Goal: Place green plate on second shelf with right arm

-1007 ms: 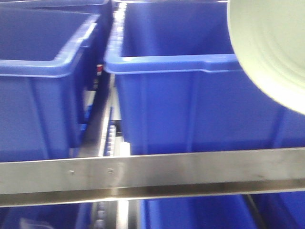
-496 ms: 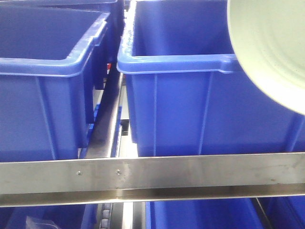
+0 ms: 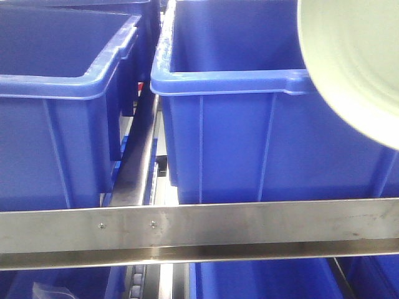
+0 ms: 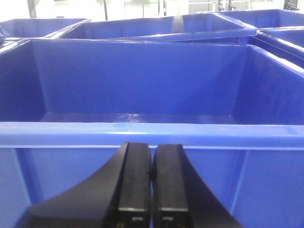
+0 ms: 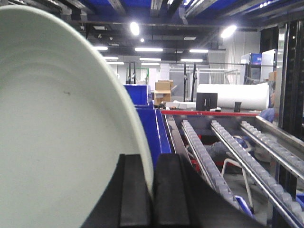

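Note:
The pale green plate (image 3: 355, 62) hangs tilted at the upper right of the front view, in front of a blue bin. In the right wrist view the green plate (image 5: 61, 133) fills the left half, standing on edge, and my right gripper (image 5: 153, 164) is shut on its rim, one black finger on each face. The second shelf shows as a brushed-steel rail (image 3: 249, 227) with two small screws, running across below the plate. My left gripper (image 4: 152, 152) is shut with nothing between its fingers, just before the front wall of a blue bin (image 4: 142, 90).
Two big blue bins (image 3: 56, 118) (image 3: 249, 137) stand behind the rail with a narrow gap (image 3: 140, 156) between them. More blue bins (image 3: 262, 280) sit below the rail. Roller conveyor tracks (image 5: 228, 152) run to the right of the plate.
The scene in the front view has shifted to the right and sharpened over the last second, then settled. The plate keeps the same spot in the frame.

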You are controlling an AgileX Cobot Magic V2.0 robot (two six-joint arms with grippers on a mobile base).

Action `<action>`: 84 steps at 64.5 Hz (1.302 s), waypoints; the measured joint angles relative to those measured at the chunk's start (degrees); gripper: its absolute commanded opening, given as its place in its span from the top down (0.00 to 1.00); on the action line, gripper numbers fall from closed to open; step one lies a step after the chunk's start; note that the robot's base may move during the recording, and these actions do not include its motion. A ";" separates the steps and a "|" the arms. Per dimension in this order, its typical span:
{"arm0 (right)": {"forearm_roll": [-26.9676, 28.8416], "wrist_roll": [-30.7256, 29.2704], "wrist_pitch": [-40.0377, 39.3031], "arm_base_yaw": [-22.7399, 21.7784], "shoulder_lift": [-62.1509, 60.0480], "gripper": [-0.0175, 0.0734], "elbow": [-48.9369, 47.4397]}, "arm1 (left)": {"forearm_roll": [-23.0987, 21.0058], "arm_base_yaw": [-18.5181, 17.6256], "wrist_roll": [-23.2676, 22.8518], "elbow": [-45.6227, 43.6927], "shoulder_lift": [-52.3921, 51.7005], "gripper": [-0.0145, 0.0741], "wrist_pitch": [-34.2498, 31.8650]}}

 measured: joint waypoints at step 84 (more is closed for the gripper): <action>-28.56 33.64 -5.25 0.21 70.98 0.71 -49.90 | 0.00 0.00 0.00 0.00 0.00 0.69 0.00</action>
